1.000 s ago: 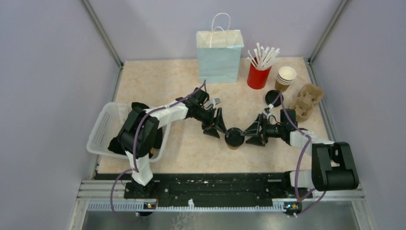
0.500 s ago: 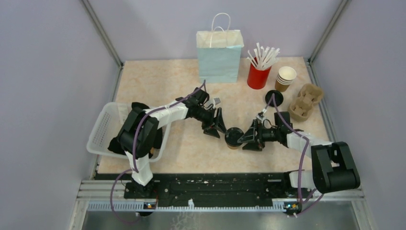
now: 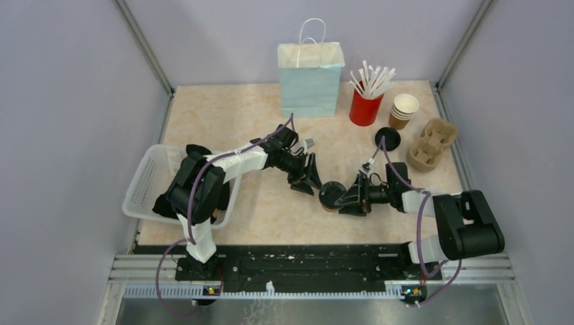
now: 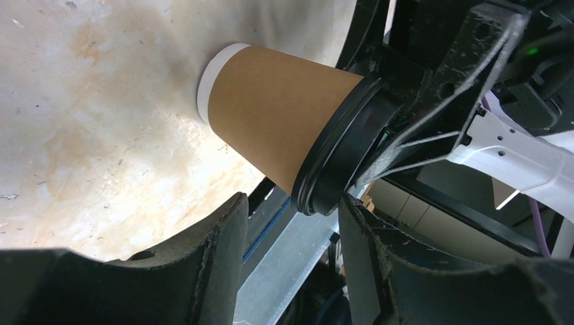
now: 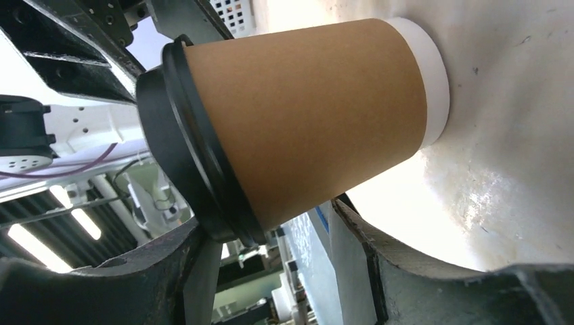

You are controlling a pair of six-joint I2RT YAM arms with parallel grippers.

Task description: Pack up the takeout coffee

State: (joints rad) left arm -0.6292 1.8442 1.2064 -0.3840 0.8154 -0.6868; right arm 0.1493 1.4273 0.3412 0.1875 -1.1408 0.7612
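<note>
right jaws advanced, straddling cup (image 3: 332, 195) | left jaws open beside it

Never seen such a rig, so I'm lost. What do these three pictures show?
Two robot arms, left and right, each with a two-finger gripper. One picture looks down from above; the others come from wrist cameras. On the table: a blue bag, a red cup of straws, stacked cups, a carrier, a loose lid, a basket and, in the middle, a lidded cup. The right gripper straddles that cup; whether it pinches it is unclear. The left gripper stands open beside it.
</note>
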